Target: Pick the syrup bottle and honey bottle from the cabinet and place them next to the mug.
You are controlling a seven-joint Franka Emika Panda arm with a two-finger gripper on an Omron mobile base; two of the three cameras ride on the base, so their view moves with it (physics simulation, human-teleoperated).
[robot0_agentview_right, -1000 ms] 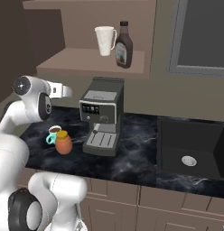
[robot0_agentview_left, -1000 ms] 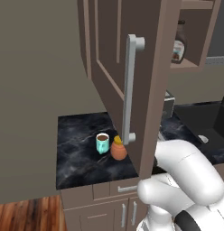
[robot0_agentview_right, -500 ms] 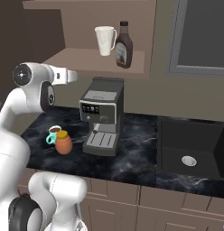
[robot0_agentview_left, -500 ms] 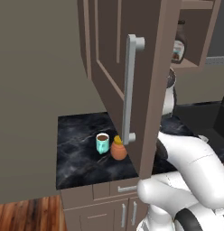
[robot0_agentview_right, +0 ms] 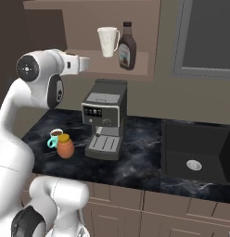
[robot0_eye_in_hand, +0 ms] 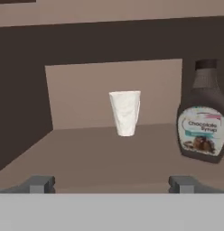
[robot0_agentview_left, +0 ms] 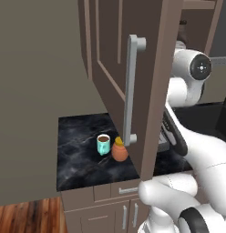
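In the right base view the syrup bottle [robot0_agentview_right: 127, 46] stands upright on the cabinet [robot0_agentview_right: 135, 69] shelf at the upper middle of the frame, just beside a white cup [robot0_agentview_right: 107, 41] on its left. The arm's white wrist reaches toward that shelf from the left, ending short of the cup. Below, lower left, the honey bottle [robot0_agentview_right: 65, 146] sits on the dark marble desk [robot0_agentview_right: 135, 162] touching or just beside the teal mug [robot0_agentview_right: 54, 137], with a grey coffee machine [robot0_agentview_right: 105, 120] to their right and a black sink [robot0_agentview_right: 193, 150] at the far right.

The left base view shows what the other hides: the open cabinet door [robot0_agentview_left: 115, 59] with its long grey handle [robot0_agentview_left: 130, 91] fills the upper middle, and the mug [robot0_agentview_left: 103, 144] and honey bottle [robot0_agentview_left: 119, 150] stand together under it.

The hand view looks into the shelf: the cup [robot0_eye_in_hand: 125, 112] in the centre, the syrup bottle [robot0_eye_in_hand: 203, 115] at the right edge. The fingers [robot0_eye_in_hand: 40, 184] stand wide apart at the bottom, holding nothing.
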